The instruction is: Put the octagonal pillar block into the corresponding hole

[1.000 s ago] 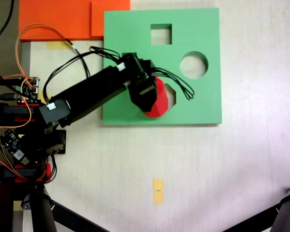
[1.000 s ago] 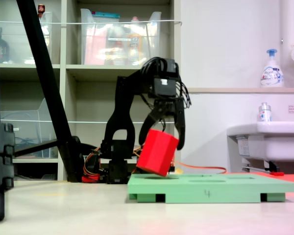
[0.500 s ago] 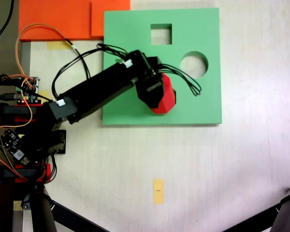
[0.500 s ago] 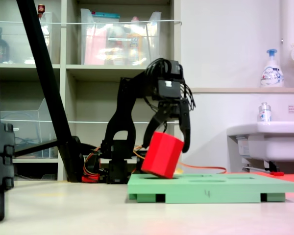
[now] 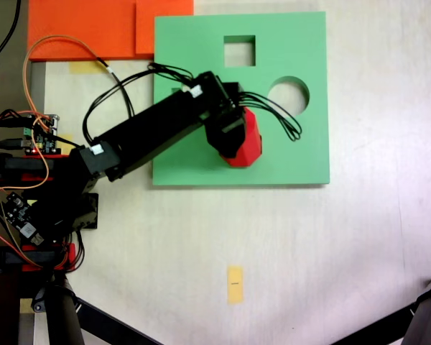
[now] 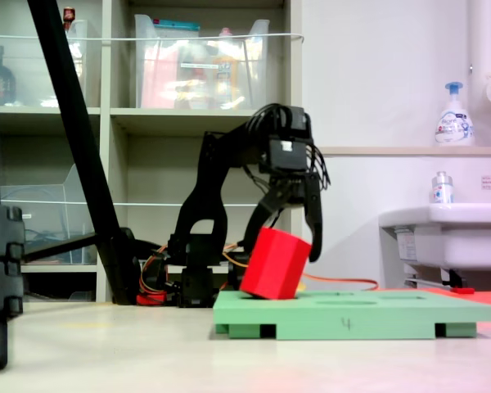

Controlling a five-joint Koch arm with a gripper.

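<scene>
On the green foam board's front edge below the gripper, a handwritten "4" reads in the second exterior view only. That side-on view shows the gripper's jaws spread around the octagonal pillar block, clamping it; block is bright red, tilted, lower corner down at the board's top face, while the first exterior view from overhead shows the block covering the corresponding hole, so the hole itself can't be seen. Overhead also shows the square cutout and round cutout beyond the gripper, both open.
</scene>
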